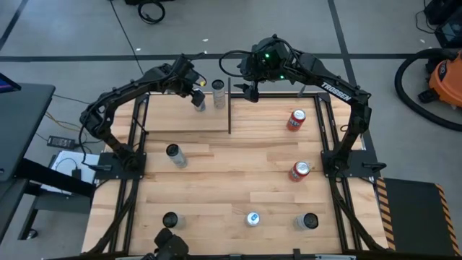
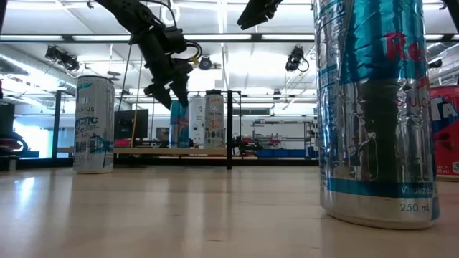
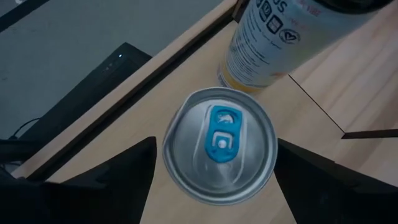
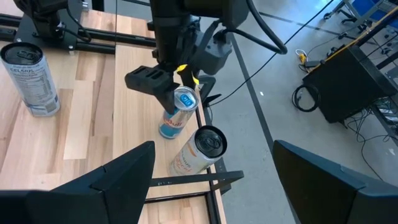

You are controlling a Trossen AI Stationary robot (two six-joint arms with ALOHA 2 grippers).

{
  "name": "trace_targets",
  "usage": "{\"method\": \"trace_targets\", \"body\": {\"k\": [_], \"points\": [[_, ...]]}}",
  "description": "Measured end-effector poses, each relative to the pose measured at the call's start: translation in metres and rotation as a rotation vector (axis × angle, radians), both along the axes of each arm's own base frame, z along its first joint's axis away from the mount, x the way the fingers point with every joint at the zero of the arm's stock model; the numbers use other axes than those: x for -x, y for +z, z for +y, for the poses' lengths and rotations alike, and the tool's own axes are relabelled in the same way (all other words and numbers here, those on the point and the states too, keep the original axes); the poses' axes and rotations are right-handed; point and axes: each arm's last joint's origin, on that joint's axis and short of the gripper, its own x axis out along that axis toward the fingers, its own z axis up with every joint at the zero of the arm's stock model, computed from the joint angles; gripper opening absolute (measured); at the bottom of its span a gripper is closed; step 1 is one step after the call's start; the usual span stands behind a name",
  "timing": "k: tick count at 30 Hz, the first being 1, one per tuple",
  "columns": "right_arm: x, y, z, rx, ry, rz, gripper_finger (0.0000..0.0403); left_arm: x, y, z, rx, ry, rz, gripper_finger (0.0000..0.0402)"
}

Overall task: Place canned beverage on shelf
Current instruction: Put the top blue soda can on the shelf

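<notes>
Left gripper [image 1: 198, 96] hovers over the blue-tab can [image 1: 200, 105], fingers spread to either side, apparently not gripping. That can stands upright on the shelf [image 1: 180, 115] at its far edge, beside a taller can [image 1: 219, 94]. Right gripper [image 1: 252, 92] waits nearby, fingers parted, holding nothing.

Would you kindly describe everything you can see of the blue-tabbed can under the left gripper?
The blue-tabbed can is a slim silver and blue metal can with a shiny top and an unopened blue pull tab. It stands upright on the shelf, the pale wood panel at the table's far left corner, close beside a taller pale can; whether they touch is unclear. The left gripper hangs right above it, fingers spread on either side with gaps showing, so nothing appears to grip it.
</notes>
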Motion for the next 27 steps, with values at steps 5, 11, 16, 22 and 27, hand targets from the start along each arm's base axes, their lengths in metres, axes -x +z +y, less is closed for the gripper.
{"method": "trace_targets", "body": {"k": [5, 11, 16, 22, 27], "points": [[-0.0001, 0.0, 0.0001, 0.0, 0.0, 0.0, 0.0334, 0.0016, -0.0006, 0.0004, -0.012, -0.033, 0.022, 0.0314], [-0.0001, 0.0, 0.0003, -0.008, 0.009, -0.004, 0.0334, 0.003, -0.0001, 0.0028, -0.051, -0.087, 0.041, 0.0313], [-0.0006, 0.0, 0.0015, -0.028, 0.043, -0.012, 0.0334, 0.0055, 0.0, 0.0056, -0.074, -0.119, 0.056, 0.0294], [-0.0006, 0.0, 0.0015, -0.028, 0.043, -0.012, 0.0334, 0.008, -0.0002, 0.007, -0.073, -0.181, 0.053, 0.0257], [-0.0006, 0.0, 0.0015, -0.028, 0.043, -0.012, 0.0334, 0.0068, 0.0, 0.006, -0.091, -0.279, 0.047, 0.0243]]}}
